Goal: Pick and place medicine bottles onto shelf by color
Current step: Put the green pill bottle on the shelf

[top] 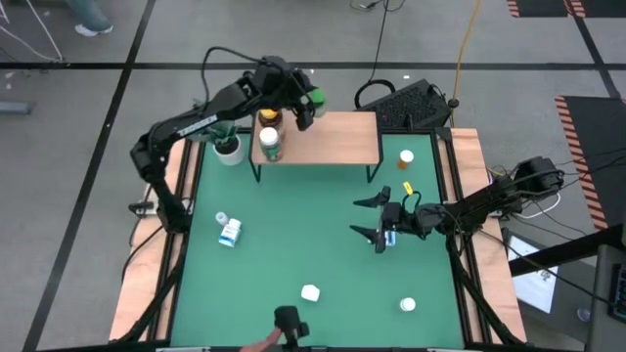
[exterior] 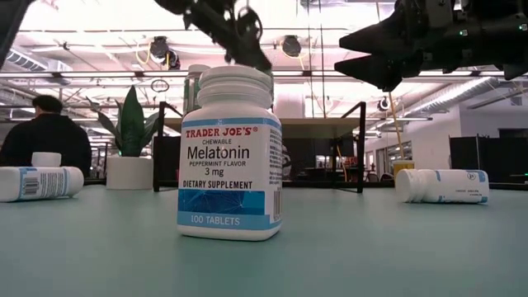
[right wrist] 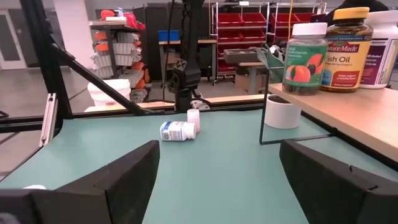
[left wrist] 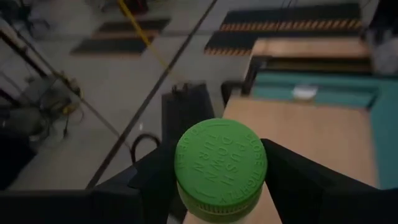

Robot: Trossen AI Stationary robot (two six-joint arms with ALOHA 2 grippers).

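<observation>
I am at the placing step: my left gripper (top: pixel 305 106) hangs over the far left part of the shelf (top: pixel 333 137), its dark fingers (left wrist: pixel 298 180) pinching a green-capped bottle (left wrist: pixel 221 168) between them. The ribbed cap, stamped with push-down lettering, sits squarely in the grip, and below it lies the pale, smooth wood of the board on its thin black legs. Two bottles already stand just to the left: an amber fish-oil jar (right wrist: pixel 346 40) with a yellow lid and a green-labelled jar (right wrist: pixel 306 57) with a white cap, both upright, hard glossy plastic. As I judge it, the next move calls for lowering the green bottle straight down beside its like-coloured neighbour, without nudging either jar, and letting go only once its base is flat on the wood. My right gripper (top: pixel 383 221) waits spread wide and holding nothing above the green mat, right of centre. More bottles remain on the table: a white-and-blue one (top: pixel 229 233) lying on its side to the left, an orange one (top: pixel 405 156) at the far right beside the shelf, and the upright white melatonin bottle (exterior: pixel 230 153) near the front edge. The white plant pot (top: pixel 227 149) stands just left of the shelf.
</observation>
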